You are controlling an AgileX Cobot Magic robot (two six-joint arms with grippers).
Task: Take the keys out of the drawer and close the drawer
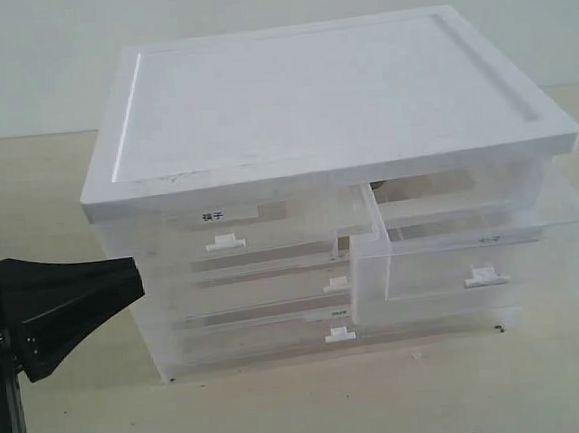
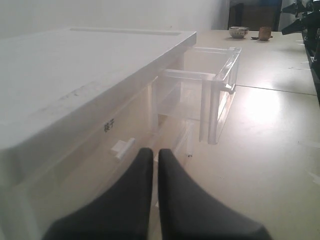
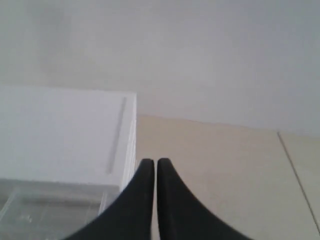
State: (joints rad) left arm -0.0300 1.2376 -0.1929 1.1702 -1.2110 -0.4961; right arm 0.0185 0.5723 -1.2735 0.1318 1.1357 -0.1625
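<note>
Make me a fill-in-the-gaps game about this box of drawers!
The cabinet has a ____ top.
One drawer on the right side is pulled ____.
The left gripper holds nothing and is ____.
Missing words: white; out; shut.

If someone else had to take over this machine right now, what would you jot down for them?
Left end effector: shut, empty, by the cabinet's front.
Right end effector: shut, empty, raised near the cabinet's top.
Drawer: pulled open.
Keys: not visible in any view.
Done: drawer opened.
To do: take keys out, close drawer.
</note>
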